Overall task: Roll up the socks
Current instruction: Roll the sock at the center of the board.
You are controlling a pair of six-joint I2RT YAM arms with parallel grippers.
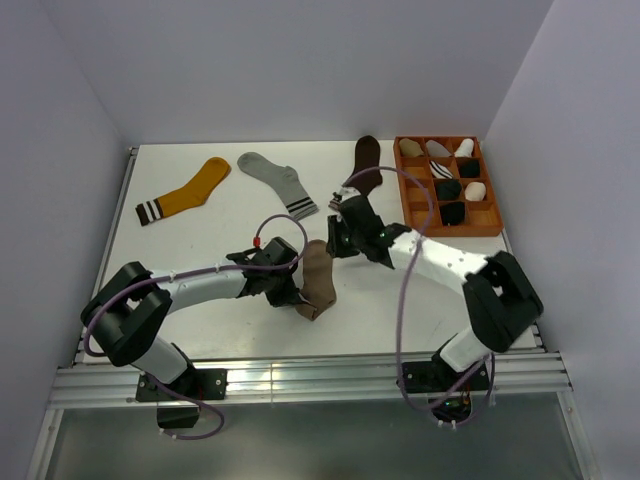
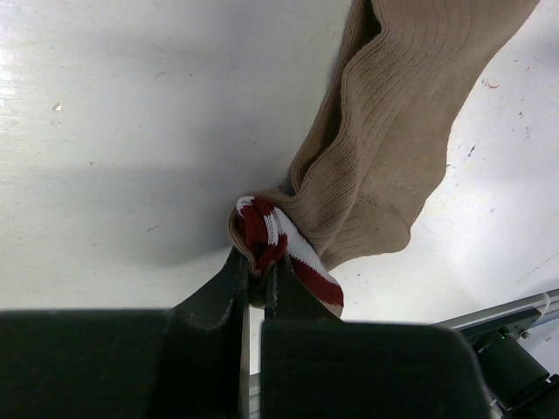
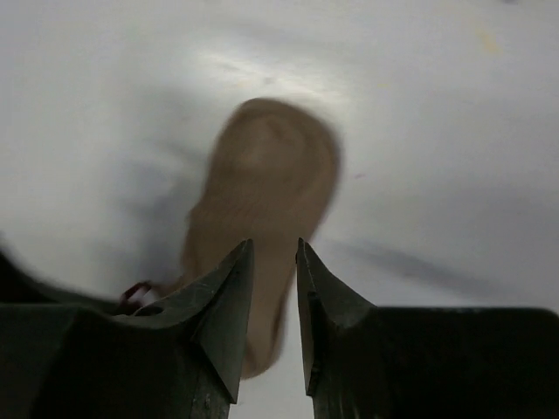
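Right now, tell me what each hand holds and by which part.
Left hand pinches the taupe sock by its maroon-and-white cuff. Right hand is open above the sock's toe end, holding nothing.

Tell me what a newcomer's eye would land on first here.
The taupe sock at mid-table, just ahead of the arms, draws the eye. The left hand pinches its maroon-and-white cuff, while the right hand hovers over its toe end, jaws slightly apart. Next comes the orange tray at the far right, its compartments holding small sock bundles.
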